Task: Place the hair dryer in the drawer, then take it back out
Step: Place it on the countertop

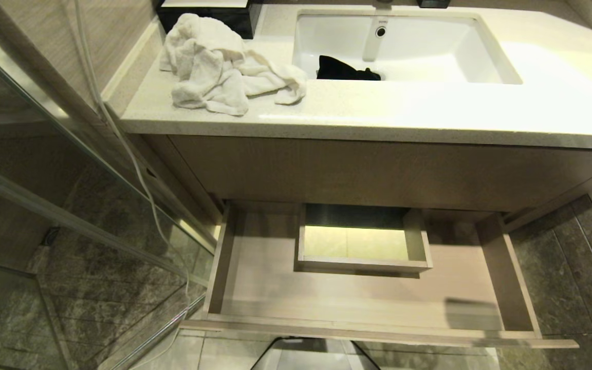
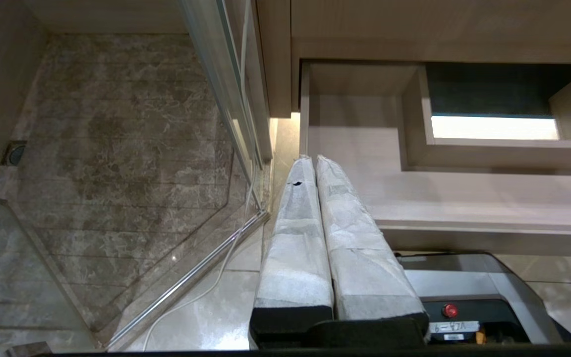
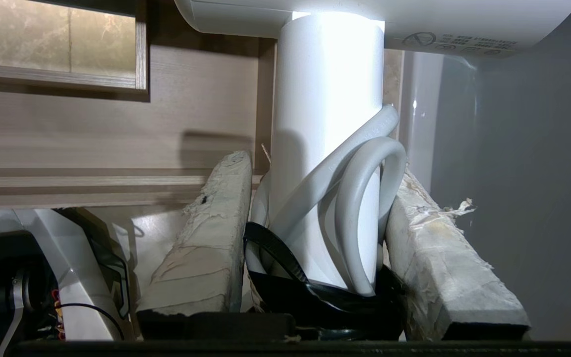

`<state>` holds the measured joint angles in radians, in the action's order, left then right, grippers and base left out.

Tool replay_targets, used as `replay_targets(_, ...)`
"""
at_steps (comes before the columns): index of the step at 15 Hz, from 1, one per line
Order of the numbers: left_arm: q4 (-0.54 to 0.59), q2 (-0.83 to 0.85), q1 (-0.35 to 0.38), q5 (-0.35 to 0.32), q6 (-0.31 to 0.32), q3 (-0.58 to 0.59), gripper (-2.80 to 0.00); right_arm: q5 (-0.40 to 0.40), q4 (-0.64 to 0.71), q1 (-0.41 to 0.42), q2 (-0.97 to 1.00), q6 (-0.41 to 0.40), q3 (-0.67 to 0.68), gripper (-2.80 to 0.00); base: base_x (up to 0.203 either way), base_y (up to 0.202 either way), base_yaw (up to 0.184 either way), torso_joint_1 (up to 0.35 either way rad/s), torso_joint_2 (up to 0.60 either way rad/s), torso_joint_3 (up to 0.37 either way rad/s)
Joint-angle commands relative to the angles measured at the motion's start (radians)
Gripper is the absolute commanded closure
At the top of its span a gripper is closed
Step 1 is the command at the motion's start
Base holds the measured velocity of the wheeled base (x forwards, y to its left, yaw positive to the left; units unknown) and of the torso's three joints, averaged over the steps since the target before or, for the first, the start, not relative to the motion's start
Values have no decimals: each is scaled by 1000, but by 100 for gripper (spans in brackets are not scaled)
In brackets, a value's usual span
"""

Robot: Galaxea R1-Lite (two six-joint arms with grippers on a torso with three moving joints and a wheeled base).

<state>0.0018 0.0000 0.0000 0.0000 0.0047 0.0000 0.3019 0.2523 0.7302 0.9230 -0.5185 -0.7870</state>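
The drawer [image 1: 262, 288] stands pulled out under the vanity, and what shows of its beige inside holds nothing; a boxed cutout [image 1: 363, 264] sits at its mid-back. Neither arm appears in the head view. In the right wrist view my right gripper [image 3: 321, 166] is shut on the white hair dryer [image 3: 325, 99], its padded fingers [image 3: 206, 238] squeezing the slim handle and the looped white cord [image 3: 365, 208] with its black tie [image 3: 285, 267]. The barrel runs across above the handle. The drawer [image 3: 92, 139] lies beyond, by its right side wall. My left gripper [image 2: 313, 159] is shut on nothing, parked before the drawer [image 2: 464, 208].
A crumpled white towel [image 1: 224, 67] lies on the countertop [image 1: 429, 113] left of the sink [image 1: 486, 51], which holds a black pouch [image 1: 345, 69]. A glass shower panel [image 1: 70, 205] and a hanging white cable [image 1: 136, 169] border the left. My base [image 2: 464, 297] sits below the drawer front.
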Motion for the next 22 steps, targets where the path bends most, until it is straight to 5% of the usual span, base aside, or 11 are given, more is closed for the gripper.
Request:
replay_targets(1, 0, 0, 0, 0, 0, 2, 0, 2, 2, -1, 2, -3, 0, 0, 0, 0, 0, 261, -446, -193)
replay_targets(11, 0, 0, 0, 0, 0, 2, 0, 1, -15, -2, 4, -6, 1, 0, 0, 0, 0, 192, -345, -154)
replay_targets(22, 0, 0, 0, 0, 0, 2, 0, 0, -27, -2, 11, -8, -18, 0, 0, 0, 0, 4, -3, -3)
